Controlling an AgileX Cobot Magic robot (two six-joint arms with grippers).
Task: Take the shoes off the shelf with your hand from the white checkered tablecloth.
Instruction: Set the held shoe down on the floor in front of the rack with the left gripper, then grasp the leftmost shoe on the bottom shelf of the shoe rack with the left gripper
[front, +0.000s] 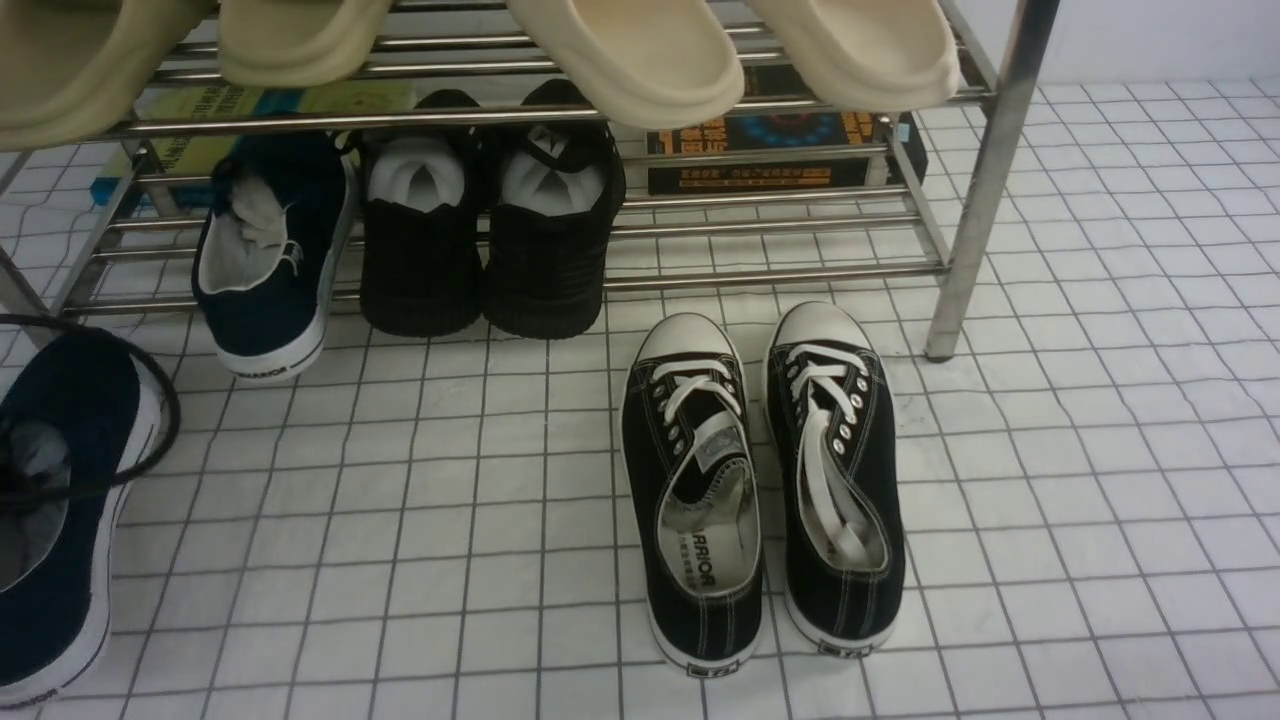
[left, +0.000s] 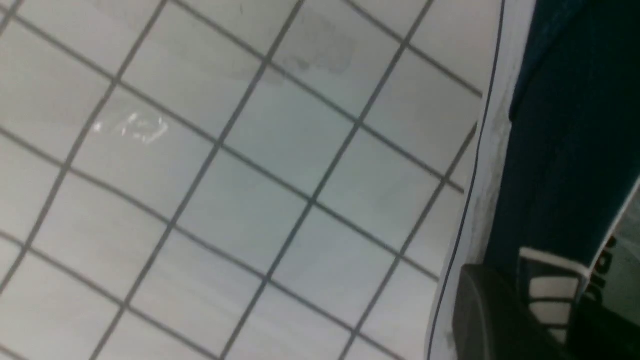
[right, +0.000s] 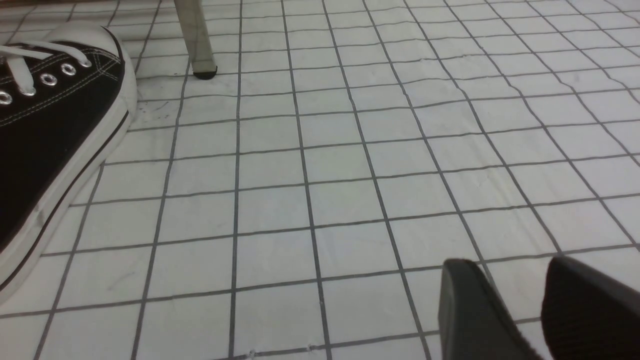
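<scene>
Plainly, one navy shoe reads WARRIOR; left fingers pinch its mate, right fingers spread.

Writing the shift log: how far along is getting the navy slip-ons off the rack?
About half done. One navy slip-on is off the rack, over the checkered cloth, its side apparently pinched by the left gripper. The other slip-on sits on the lower tier, not yet fetched. The right gripper is open, empty.

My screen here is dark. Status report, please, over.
Left pincer astride side wall of one navy shoe, off the shelf; clamp unclear. Right pincer open, empty. Other navy shoe on lower tier, black knit shoes close beside.
</scene>
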